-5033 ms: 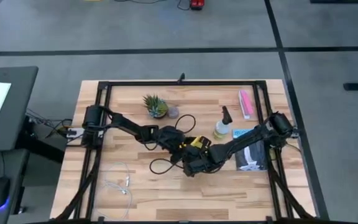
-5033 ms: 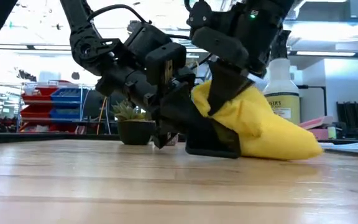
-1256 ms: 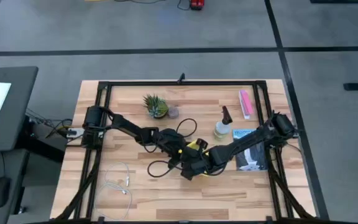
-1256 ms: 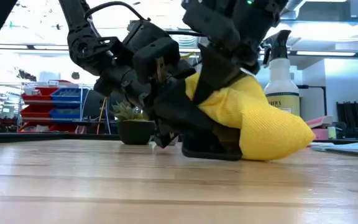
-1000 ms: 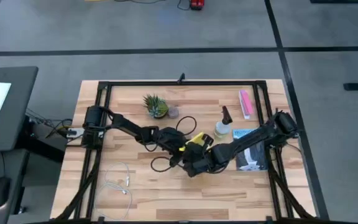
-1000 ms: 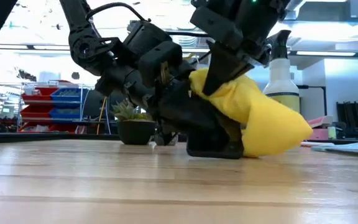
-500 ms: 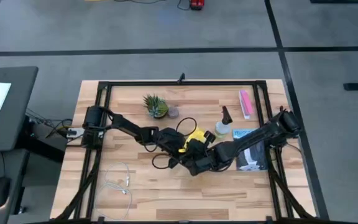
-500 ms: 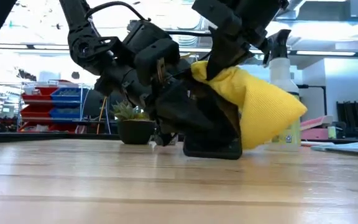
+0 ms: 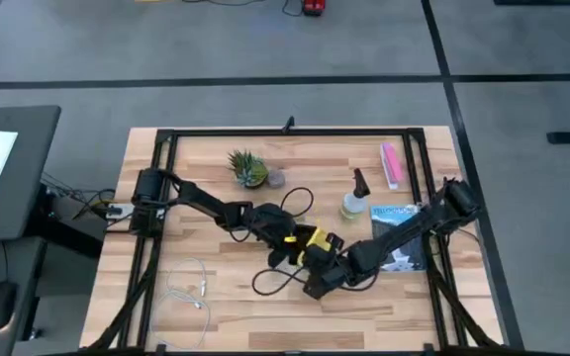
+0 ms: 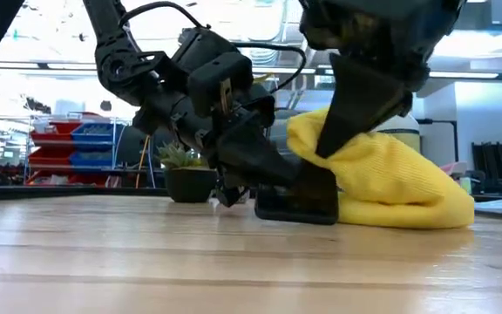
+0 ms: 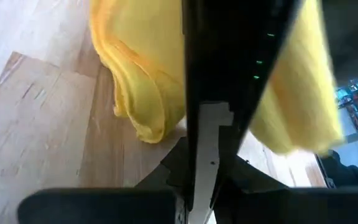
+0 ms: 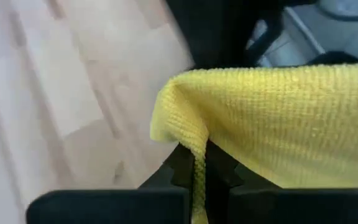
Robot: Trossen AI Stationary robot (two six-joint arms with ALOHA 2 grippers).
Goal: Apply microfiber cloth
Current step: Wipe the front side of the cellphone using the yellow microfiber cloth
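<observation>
Yellow microfiber cloth (image 10: 390, 187) pinched in the right claw (image 10: 342, 144), draped over a black phone (image 10: 296, 202) clamped in the left claw (image 10: 255, 174), low on the table (image 10: 146, 262).

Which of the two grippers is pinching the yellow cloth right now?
The right gripper is shut on the microfiber cloth, holding a fold between its fingers. The left gripper instead clamps the thin black slab beside the cloth.

smartphone (image 10: 296, 202) mostly hidden under microfiber cloth (image 10: 390, 187), right gripper (image 12: 199, 171) fingers buried in its folds
</observation>
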